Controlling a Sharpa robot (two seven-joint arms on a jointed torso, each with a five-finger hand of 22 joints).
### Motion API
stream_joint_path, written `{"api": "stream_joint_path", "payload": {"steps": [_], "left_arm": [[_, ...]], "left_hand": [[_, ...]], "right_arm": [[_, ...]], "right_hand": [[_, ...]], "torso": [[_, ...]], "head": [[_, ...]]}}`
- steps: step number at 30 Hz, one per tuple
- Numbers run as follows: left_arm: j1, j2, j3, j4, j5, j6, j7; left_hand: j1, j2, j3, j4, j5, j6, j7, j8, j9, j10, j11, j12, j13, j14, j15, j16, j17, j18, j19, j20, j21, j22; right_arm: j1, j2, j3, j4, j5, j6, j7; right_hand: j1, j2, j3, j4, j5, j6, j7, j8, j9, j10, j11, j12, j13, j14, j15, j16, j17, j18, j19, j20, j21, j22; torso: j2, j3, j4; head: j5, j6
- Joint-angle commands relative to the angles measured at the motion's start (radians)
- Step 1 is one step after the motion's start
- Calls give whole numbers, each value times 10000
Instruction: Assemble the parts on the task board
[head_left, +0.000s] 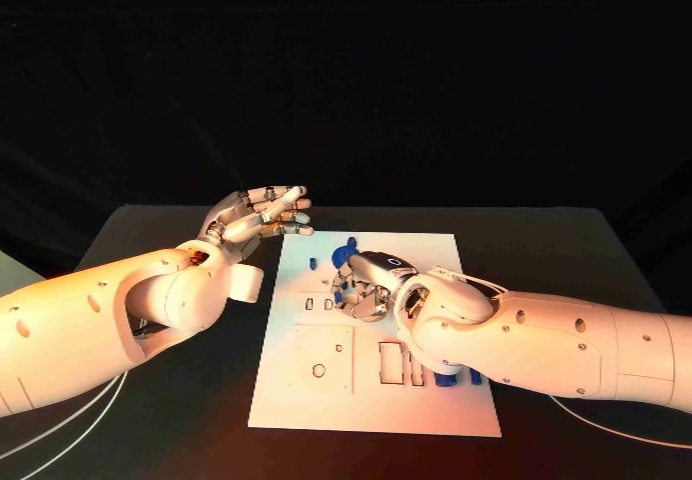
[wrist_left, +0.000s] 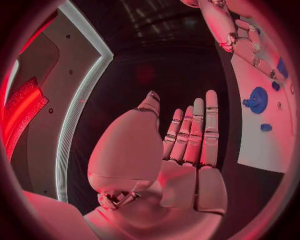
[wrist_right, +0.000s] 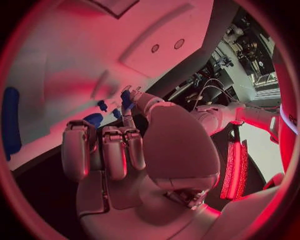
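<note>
Over the white task board (head_left: 433, 405) on the table (head_left: 577, 240), the right robot hand (head_left: 369, 285) pinches a small blue part (wrist_right: 127, 99) (fingers curled over its slots); lower it straight, gently; the left robot hand (head_left: 260, 215) hovers open, holding nothing.

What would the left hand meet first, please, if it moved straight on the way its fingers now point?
Probably the task board: the left hand has its fingers aimed down and rightward toward it, though depth is unclear.
</note>
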Motion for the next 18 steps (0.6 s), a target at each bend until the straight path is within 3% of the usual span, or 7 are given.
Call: {"api": "stream_joint_path", "payload": {"steps": [1, 9, 18], "left_arm": [[1, 20, 5, 21, -14, 228, 35], [1, 7, 5, 13, -16, 237, 28], [1, -5, 5, 3, -18, 243, 24]], "left_hand": [[47, 80, -51, 2, -5, -83, 486, -17, -13, -34, 26, -36, -8, -83, -19, 67, 12, -4, -56, 13, 68, 14], [42, 89, -54, 6, -5, -72, 487, -9, -10, -21, 24, -29, -5, -87, -20, 79, 16, -3, -62, 14, 78, 20], [42, 89, -54, 6, -5, -72, 487, -9, -10, -21, 24, -29, -5, -87, -20, 79, 16, -3, -62, 14, 78, 20]], "right_arm": [[-57, 66, -3, -91, -353, 237, -178], [-140, 156, -12, -213, -487, 318, -257], [-181, 208, -23, -262, -553, 406, -342]], "right_hand": [[-93, -7, 46, -4, 37, 85, -58, 193, 166, 958, -69, -27, 2561, 1053, -73, 26, 2609, -55, 77, -54, -33, 1159], [-152, -24, 48, 0, 47, 83, -63, 210, 177, 964, -73, -21, 2568, 1050, -77, 23, 2595, -52, 73, -57, -46, 1152], [-436, -191, -27, 39, 17, 41, -70, 257, 207, 959, -79, -27, 2562, 1051, -83, 23, 2597, -51, 74, -66, -65, 1151]], "torso": [[-10, 4, 8], [-14, 1, -1], [-13, 2, -3]], "head": [[21, -41], [50, -81], [58, -89]]}}
